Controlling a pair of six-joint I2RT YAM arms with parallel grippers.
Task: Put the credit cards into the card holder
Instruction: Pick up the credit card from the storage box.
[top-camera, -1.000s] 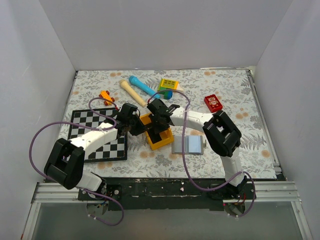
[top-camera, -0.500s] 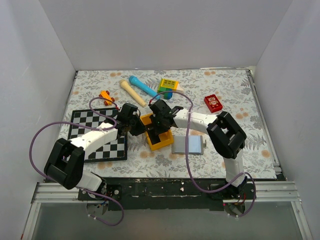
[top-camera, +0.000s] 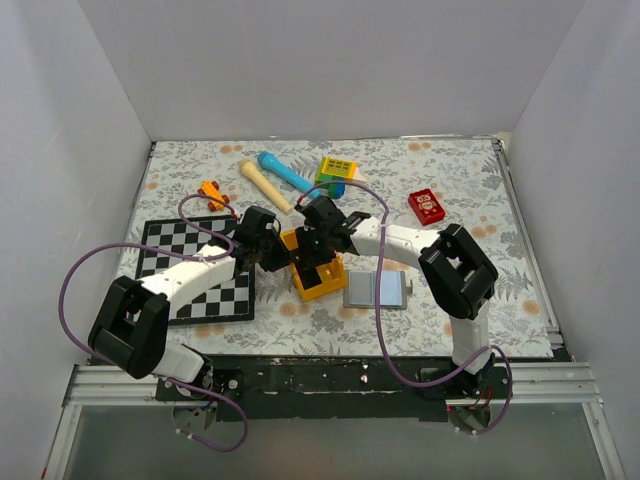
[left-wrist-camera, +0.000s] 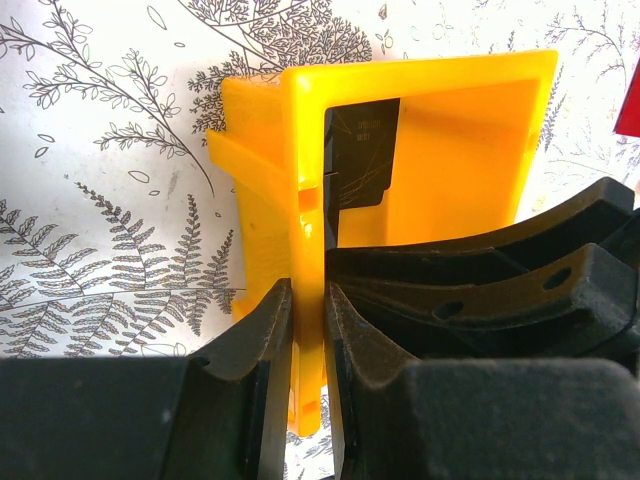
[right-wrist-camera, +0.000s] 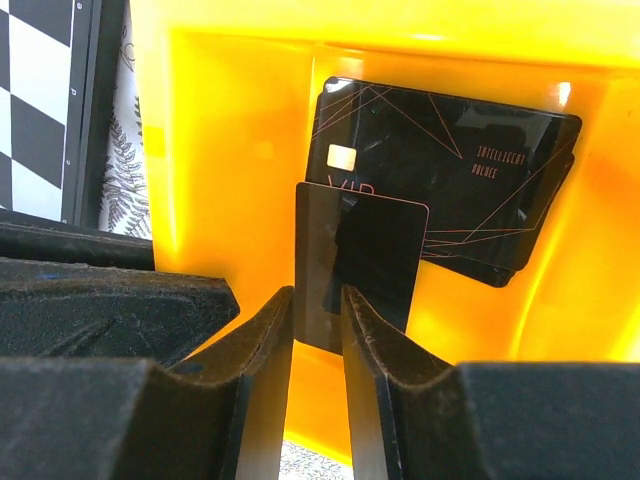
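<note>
Okay, left gripper (left-wrist-camera: 308, 300) clamps the orange plastic tray (left-wrist-camera: 480, 150) by its wall, a thin black credit card (right-wrist-camera: 370, 260) stands mid-frame inside the right gripper (right-wrist-camera: 318, 300) (can't tell if pinched), grey folding wallet (top-camera: 377, 290) right of the tray.

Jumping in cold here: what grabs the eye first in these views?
The orange tray, centre of the top view, draws the eye, with the left pincer clamped on its wall. Inside, one black card stands tilted up between the fingers of the right pincer, above the stacked credit cards; a firm grip can't be confirmed. The grey card holder lies open just right of the tray.
</note>
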